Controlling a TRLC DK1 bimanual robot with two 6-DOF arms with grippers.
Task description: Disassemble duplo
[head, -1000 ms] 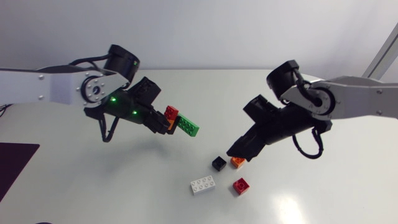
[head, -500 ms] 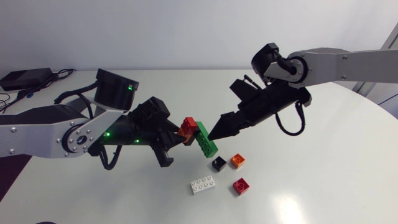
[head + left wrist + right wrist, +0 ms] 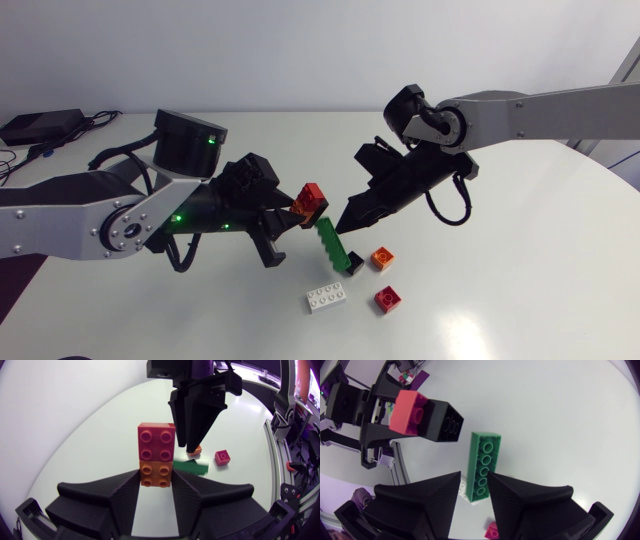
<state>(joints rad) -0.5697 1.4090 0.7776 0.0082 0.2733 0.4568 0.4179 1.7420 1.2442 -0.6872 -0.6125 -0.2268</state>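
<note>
Left gripper (image 3: pixel 156 479) is clenched on the orange brick (image 3: pixel 156 474), one finger on each side. The red brick (image 3: pixel 156 442) is stacked on top of it, a black brick is joined to them too, and the three are held up off the table (image 3: pixel 520 260) near the middle. Right gripper (image 3: pixel 473 480) has a narrow gap between its fingers and grips nothing. Its tips point down just ahead of the stack.

The green brick (image 3: pixel 485 457) is already off the stack. It is in mid-air under the right gripper.

Step, as I judge it: red, orange and black are still joined. The next move probably calls for the right gripper to rise, close on the red brick from two sides, and pry it off while the left holds firm.

The small orange brick (image 3: pixel 381 258), loose red brick (image 3: pixel 388 298) and white brick (image 3: pixel 327 296) lie close below, so a low swing could knock them. There is open room above and on the far side. The table edges are well apart from the work.
</note>
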